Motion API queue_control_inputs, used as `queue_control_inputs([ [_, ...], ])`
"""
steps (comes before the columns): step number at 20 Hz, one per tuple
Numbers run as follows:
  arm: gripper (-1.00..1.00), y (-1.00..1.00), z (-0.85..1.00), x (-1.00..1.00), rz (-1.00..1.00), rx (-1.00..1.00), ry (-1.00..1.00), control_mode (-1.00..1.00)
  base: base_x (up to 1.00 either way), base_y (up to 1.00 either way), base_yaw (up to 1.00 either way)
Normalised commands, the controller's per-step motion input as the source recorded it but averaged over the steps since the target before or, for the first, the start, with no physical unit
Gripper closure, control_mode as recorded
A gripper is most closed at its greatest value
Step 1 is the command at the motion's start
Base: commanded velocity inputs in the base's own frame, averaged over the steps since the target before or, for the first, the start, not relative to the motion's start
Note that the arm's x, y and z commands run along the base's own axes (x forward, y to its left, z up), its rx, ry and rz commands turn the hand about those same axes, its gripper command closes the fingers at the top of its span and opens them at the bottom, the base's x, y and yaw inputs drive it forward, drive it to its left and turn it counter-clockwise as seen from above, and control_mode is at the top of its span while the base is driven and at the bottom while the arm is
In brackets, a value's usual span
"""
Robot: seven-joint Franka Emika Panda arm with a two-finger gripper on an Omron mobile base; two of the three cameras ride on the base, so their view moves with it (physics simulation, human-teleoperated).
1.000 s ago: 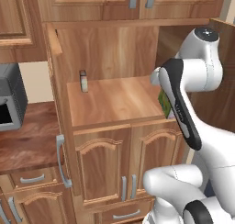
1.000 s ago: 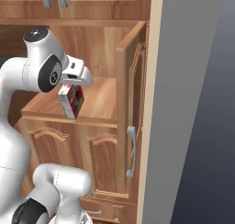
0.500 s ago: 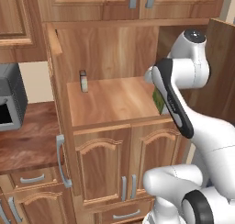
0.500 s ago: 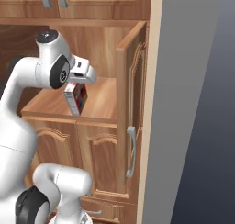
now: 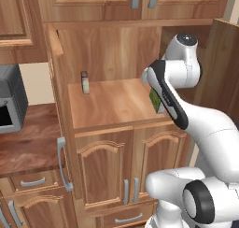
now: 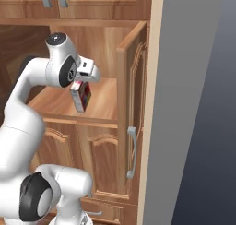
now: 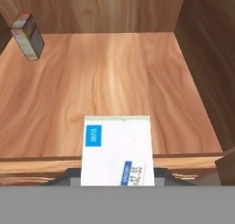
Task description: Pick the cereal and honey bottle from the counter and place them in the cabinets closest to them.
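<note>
Now the white robot arm (image 5: pixel 186 110) reaches up to the open brown wooden cabinet (image 5: pixel 112 49). Its tool (image 6: pixel 86 74) is shut tight on the small slim cereal box (image 6: pixel 81 95). In the right base view the box hangs down from the tool, a bit tilted, with a red and white face showing. It is at the front edge of the plain wooden shelf (image 6: pixel 99 102) inside the cabinet, and I cannot tell if its bottom touches the wood. In the left base view a bit of the box's green side (image 5: pixel 154 99) peeks out from behind the arm.

In the hand view the box (image 7: pixel 117 150) is close up at the bottom. Its white face has a blue patch near one corner and another small blue patch lower down. The shelf (image 7: pixel 105 76) spreads out past it, with brown wooden walls at the back and on the side.

A small brownish box with a dark top (image 5: pixel 84 82) stands upright far back on the shelf, near the left wall, well apart from the cereal box. In the hand view it (image 7: pixel 28 36) sits at the top left corner.

The cabinet door (image 6: pixel 133 104) stands open on the right, with a long grey bar handle (image 6: pixel 130 153) on it. Below the shelf are more wooden doors (image 5: pixel 126 168) with grey handles. A grey microwave (image 5: pixel 10 100) sits on the brown counter (image 5: pixel 25 140) to the left.
</note>
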Motion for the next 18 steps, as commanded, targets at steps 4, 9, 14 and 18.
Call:
queue_control_inputs([
  [4, 1.0, 0.02, -0.1, 0.44, 0.01, 0.0, 0.0, -1.0, 0.0, 0.0, 0.0],
  [9, 1.0, 0.02, -0.1, 0.43, 0.01, 0.0, 0.01, -1.0, 0.0, 0.0, 0.0],
  [14, 1.0, 0.02, -0.14, 0.39, 0.01, 0.0, 0.05, -1.0, 0.0, 0.0, 0.0],
  [18, 1.0, 0.02, -0.13, 0.33, 0.0, 0.0, 0.09, -1.0, 0.0, 0.0, 0.0],
])
